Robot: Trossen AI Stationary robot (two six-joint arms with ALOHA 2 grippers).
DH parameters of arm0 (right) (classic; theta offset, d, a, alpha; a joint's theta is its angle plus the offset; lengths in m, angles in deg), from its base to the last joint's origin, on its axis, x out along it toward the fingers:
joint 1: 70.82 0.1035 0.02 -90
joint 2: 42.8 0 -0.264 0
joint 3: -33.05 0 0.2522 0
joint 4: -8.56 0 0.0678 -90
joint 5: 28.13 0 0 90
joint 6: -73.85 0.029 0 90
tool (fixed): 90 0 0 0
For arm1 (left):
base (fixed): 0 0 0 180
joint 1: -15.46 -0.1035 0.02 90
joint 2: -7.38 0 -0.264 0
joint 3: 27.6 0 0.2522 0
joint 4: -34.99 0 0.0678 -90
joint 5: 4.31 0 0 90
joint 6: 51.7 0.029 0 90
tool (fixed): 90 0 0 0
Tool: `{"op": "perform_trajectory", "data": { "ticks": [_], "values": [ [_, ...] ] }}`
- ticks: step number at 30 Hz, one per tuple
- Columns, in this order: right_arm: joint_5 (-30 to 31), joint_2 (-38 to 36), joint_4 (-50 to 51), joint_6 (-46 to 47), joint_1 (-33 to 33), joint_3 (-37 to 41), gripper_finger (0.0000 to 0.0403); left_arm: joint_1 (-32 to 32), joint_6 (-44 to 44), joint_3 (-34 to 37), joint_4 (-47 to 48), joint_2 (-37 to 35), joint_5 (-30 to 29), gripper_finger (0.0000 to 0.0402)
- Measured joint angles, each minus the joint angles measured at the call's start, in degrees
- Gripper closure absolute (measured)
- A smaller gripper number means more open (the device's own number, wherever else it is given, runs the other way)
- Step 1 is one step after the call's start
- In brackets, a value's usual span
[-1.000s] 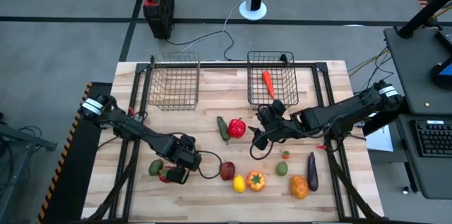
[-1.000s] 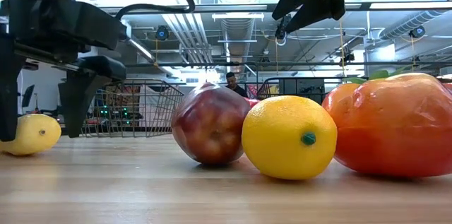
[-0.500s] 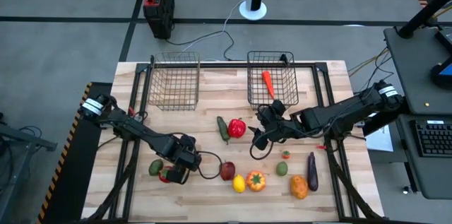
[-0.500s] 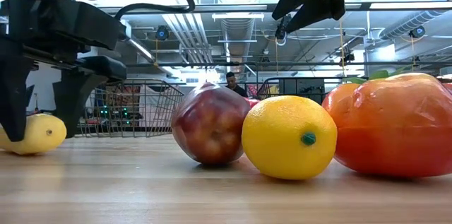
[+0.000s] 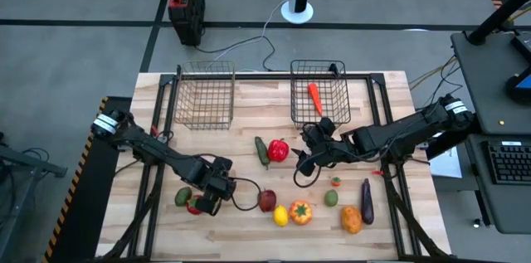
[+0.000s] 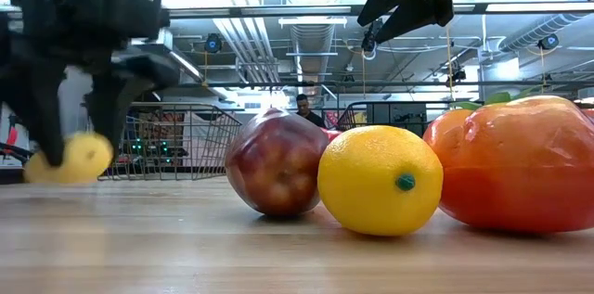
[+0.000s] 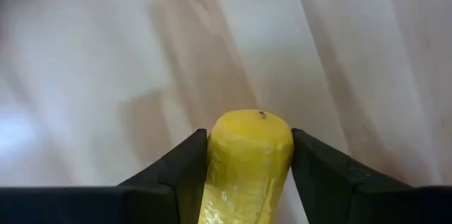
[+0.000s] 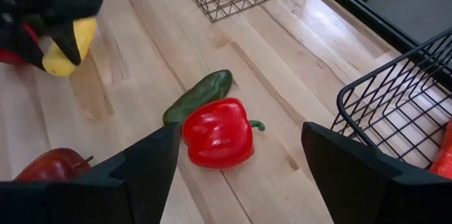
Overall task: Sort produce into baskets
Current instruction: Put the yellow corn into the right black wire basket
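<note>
Clamping my left gripper point(image 7: 248, 155) on a yellow fruit point(image 7: 247, 160) near the table's front-left, far from the baskets point(image 5: 205, 93), I risk the rounded piece squirting out, while my right gripper point(image 8: 240, 164) hangs spread above the red pepper point(image 8: 219, 132).

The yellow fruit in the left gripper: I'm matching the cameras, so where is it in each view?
High: hidden under the left gripper.
Low: yellow fruit far left, lifted off the table.
Left wrist: bottom centre, between the fingers.
Right wrist: upper left.
Shared landmark: red apple.
</note>
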Motion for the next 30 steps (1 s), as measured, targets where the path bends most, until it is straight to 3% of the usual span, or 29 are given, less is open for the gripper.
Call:
{"op": "perform_trajectory", "data": {
  "ticks": [6,10,16,21,30],
  "values": [
    [0.0,0.0,-0.5,-1.0,0.0,0.1,0.0121,0.0,3.2,-0.6,-2.2,-8.7,-9.0,0.0238],
    [0.1,1.1,-5.0,-4.7,0.1,1.0,0.0120,-0.4,7.2,-0.3,-10.1,-16.1,-12.8,0.0238],
    [-0.1,3.7,-15.7,-12.9,0.5,2.8,0.0126,-0.8,15.8,1.5,-27.3,-25.1,-13.2,0.0238],
    [-1.8,6.3,-26.9,-19.9,1.4,4.3,0.0133,-1.1,21.4,7.9,-44.9,-29.1,-13.1,0.0238],
    [-2.0,12.8,-46.9,-37.2,3.7,4.3,0.0145,-1.3,19.6,22.7,-78.4,-29.5,-13.3,0.0238]
  ]
}}
